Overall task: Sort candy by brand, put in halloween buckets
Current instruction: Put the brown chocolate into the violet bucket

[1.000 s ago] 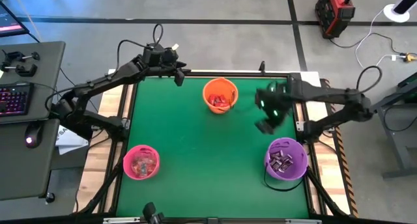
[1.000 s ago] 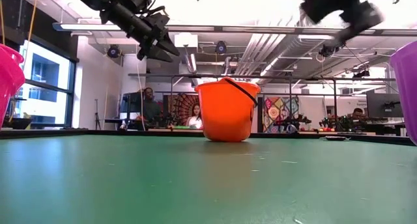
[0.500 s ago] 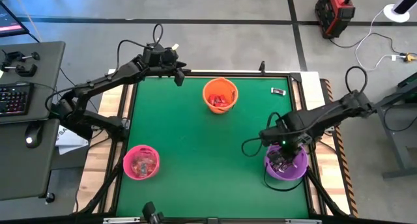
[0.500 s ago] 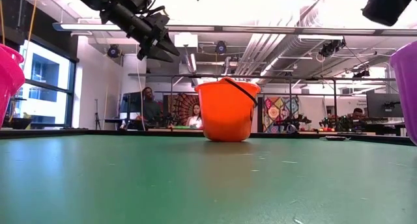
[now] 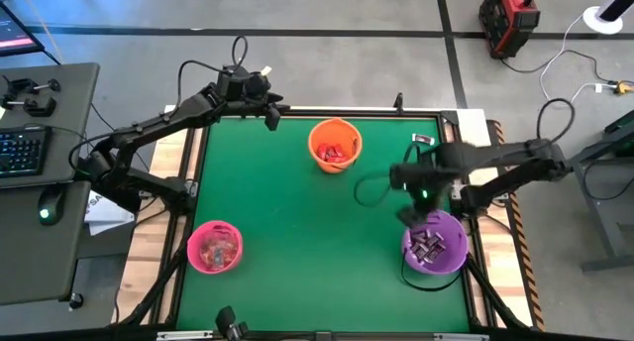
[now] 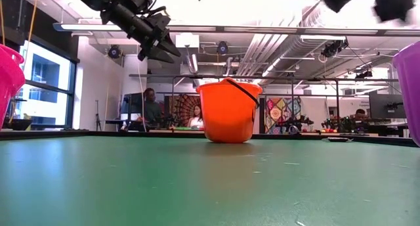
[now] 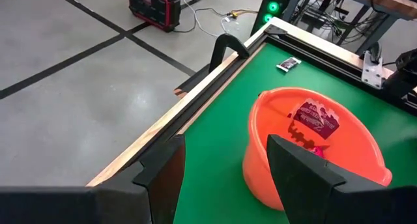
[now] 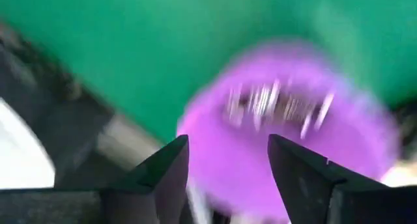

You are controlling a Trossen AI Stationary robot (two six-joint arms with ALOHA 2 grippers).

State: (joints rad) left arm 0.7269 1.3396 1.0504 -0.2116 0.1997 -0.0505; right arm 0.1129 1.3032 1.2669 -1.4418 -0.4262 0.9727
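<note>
The right gripper (image 8: 225, 178) hangs open and empty by the purple bucket (image 5: 434, 244). Next it should reach for the last candy (image 5: 423, 139) at one o'clock. The left gripper (image 7: 225, 178) waits open, empty.

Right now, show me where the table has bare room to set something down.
Free: the green mat between the orange bucket, pink bucket and purple bucket. Crowded: the right gripper above the purple bucket; one candy lies at the far right corner.

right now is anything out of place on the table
Yes: one dark-wrapped candy lies loose on the green mat near the far right corner, outside all three buckets. The buckets themselves stand upright and nothing looks spilled.
</note>
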